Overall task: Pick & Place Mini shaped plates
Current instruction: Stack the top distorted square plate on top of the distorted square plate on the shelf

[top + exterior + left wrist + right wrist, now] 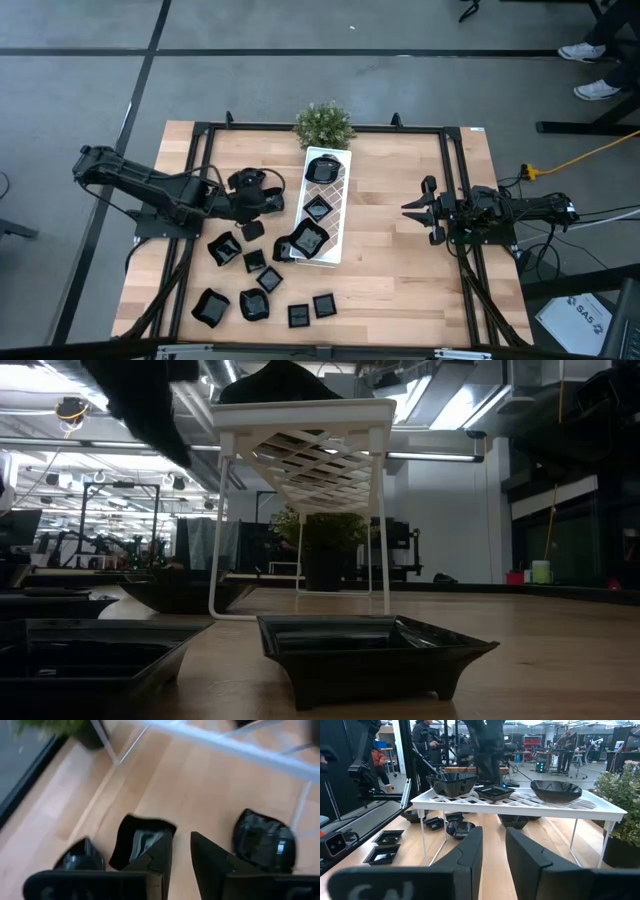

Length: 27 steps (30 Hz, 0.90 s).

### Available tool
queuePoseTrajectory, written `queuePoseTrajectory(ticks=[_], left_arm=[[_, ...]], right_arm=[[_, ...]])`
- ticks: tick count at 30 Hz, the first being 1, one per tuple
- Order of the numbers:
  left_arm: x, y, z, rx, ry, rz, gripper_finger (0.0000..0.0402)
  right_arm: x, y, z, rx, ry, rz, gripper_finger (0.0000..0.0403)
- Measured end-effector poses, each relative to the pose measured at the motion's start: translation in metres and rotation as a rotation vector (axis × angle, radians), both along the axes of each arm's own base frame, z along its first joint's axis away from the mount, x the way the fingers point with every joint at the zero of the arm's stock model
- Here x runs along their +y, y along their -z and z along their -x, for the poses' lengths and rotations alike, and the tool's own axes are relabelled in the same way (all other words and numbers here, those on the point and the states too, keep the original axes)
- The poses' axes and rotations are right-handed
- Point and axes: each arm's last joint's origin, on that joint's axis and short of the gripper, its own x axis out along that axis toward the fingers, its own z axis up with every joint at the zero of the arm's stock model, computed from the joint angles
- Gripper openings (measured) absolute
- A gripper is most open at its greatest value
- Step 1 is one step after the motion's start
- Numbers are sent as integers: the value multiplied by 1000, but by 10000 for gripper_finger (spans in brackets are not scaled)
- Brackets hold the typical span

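Several mini shaped plates, small glossy black dishes, lie on the wood at the front left, such as a plate (224, 250) and another plate (254, 305). Three more rest on the white lattice tray (337, 195): a round dish (322, 168), a small square dish (317, 210) and a larger dish (305, 240). My left gripper (275, 200) hovers just left of the tray. In the left wrist view my left gripper (181, 845) is open by a narrow gap showing only wood, one finger overlapping a square plate (140, 840). My right gripper (410, 210) waits right of the tray, open and empty.
A small potted plant (323, 124) stands behind the tray. The tray (520, 802) is raised on thin white legs, with more black dishes to its left, such as one dish (460, 827). A black frame borders the table. People stand in the room beyond.
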Motion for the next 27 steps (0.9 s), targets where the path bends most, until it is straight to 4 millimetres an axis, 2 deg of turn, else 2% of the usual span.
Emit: queuePoseTrajectory(ticks=[5, 9, 27], left_arm=[[11, 16, 2, 24, -111, 47, 61], [16, 21, 3, 40, -135, 60, 61], [29, 20, 0, 39, -147, 67, 59]], right_arm=[[0, 0, 0, -1, 0, 0, 85], [0, 0, 0, -1, 0, 0, 85], [0, 0, 0, -1, 0, 0, 85]])
